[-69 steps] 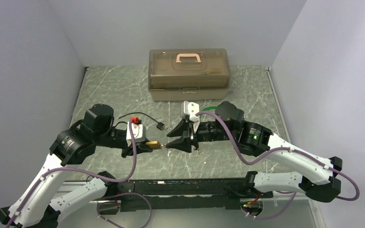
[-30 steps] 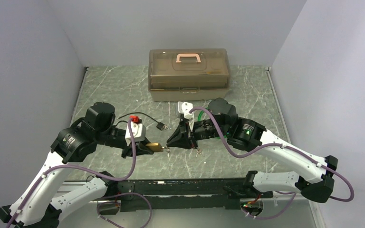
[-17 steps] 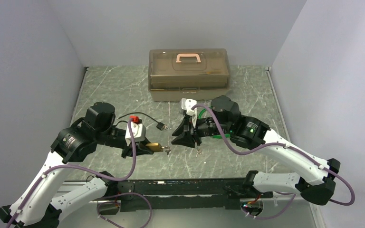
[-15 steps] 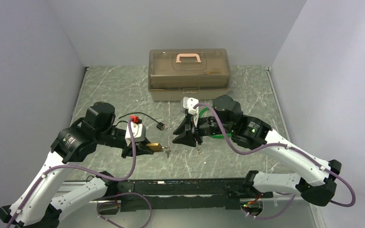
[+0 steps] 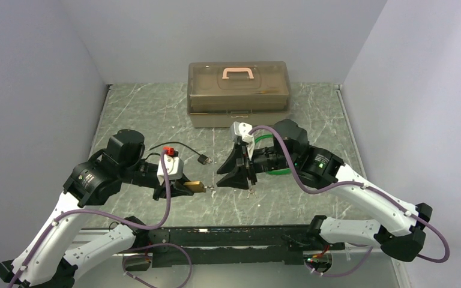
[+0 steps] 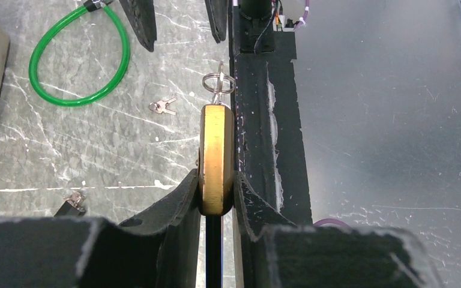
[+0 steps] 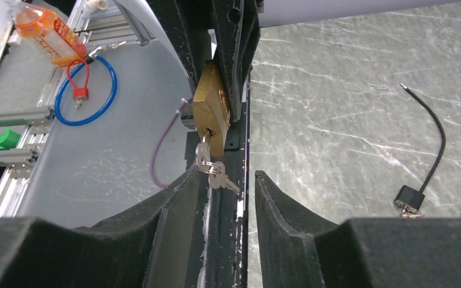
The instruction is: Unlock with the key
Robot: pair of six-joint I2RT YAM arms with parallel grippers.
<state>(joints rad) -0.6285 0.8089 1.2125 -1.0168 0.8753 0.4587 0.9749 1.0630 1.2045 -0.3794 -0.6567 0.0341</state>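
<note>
Two arms meet over the marbled grey-green table (image 5: 144, 114). The left gripper (image 5: 183, 187) is clamped on the flat sides of a brass padlock (image 5: 195, 185), a smooth rounded yellow-metal body held edge-up between black, rough-edged finger pads (image 6: 180, 201). A small silver key (image 7: 202, 157) sits in the keyhole at the free end of the padlock. A wire key ring (image 6: 218, 84) and a second key (image 7: 221, 180) hang from it.

The right gripper (image 5: 218, 177) faces the padlock with its fingers spread. The wrist view shows the hanging keys just ahead of the gap between them, with neither finger pressing on them. Behind stands a translucent brown plastic toolbox (image 5: 238, 93) with a pink handle. A green cable loop (image 6: 78, 57), a loose pair of keys (image 6: 163, 106) and a thin black cable lock (image 7: 420, 156) lie on the table.

Obscured: the padlock's shackle is buried between the left fingers, so locked or unlocked cannot be determined. The green loop is largely hidden under the right arm in the top view.

Change noted: a second ago the right gripper was closed at the padlock's key end. It has since opened and drawn back slightly, leaving the key in the lock. The left grip and padlock position are unchanged.
</note>
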